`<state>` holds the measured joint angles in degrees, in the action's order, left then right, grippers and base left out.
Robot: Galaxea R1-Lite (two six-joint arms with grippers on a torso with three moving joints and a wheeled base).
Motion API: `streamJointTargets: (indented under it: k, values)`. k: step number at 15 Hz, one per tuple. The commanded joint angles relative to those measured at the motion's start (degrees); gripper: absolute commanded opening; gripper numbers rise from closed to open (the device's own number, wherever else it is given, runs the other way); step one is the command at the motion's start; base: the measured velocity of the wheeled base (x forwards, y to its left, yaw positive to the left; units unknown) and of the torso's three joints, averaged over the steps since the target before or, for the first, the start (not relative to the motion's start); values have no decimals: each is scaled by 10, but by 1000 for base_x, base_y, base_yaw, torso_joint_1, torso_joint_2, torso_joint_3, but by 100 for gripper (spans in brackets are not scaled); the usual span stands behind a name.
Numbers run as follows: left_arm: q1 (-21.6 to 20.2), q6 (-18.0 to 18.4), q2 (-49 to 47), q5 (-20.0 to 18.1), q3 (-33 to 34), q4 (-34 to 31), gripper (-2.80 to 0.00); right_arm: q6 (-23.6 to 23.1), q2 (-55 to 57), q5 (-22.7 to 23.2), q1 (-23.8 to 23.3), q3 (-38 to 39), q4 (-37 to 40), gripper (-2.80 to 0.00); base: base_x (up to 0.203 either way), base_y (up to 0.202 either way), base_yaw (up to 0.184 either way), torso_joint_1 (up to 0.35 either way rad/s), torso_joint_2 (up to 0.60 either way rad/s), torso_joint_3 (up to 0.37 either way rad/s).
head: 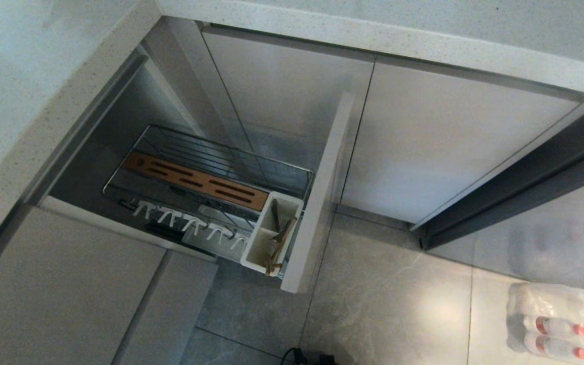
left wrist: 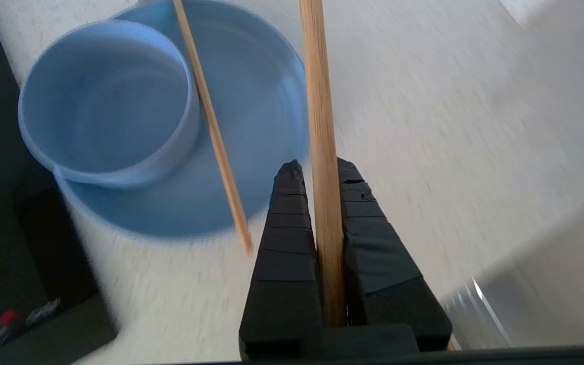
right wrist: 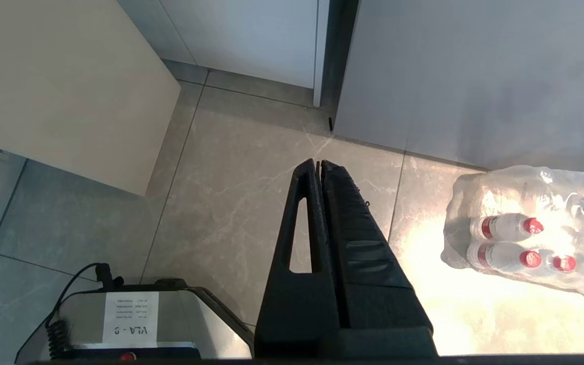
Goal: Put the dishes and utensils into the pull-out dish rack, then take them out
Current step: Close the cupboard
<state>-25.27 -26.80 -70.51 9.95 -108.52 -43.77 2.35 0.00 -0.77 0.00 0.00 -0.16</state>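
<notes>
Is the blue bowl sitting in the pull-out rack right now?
No: the bowl sits on the blue plate on a pale counter, and the rack holds no dishes.

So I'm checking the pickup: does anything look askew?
Yes. The left gripper is shut on one chopstick, while the other chopstick angles away from it over the bowl and plate, so the pair is split.

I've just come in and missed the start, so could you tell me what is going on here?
The left gripper is shut on one chopstick above the counter; a second chopstick lies across the light-blue plate, which bears the blue bowl. The pull-out dish rack stands open, with utensils in its caddy. The right gripper hangs shut over the floor.
</notes>
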Motion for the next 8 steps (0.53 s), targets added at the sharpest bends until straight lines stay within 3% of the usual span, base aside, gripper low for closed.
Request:
streamJointTargets:
  k: [1, 5, 8]
  values:
    - [-2, -10, -39, 16, 4, 15, -280, 0, 1, 0, 0, 0, 0, -280, 0, 0, 0, 0, 0, 0]
    - [14, -82, -86, 33, 22, 82, -280, 0, 1, 0, 0, 0, 0, -280, 0, 0, 0, 0, 0, 0]
    - [20, -102, -99, 35, 31, 94, -280, 0, 1, 0, 0, 0, 0, -280, 0, 0, 0, 0, 0, 0]
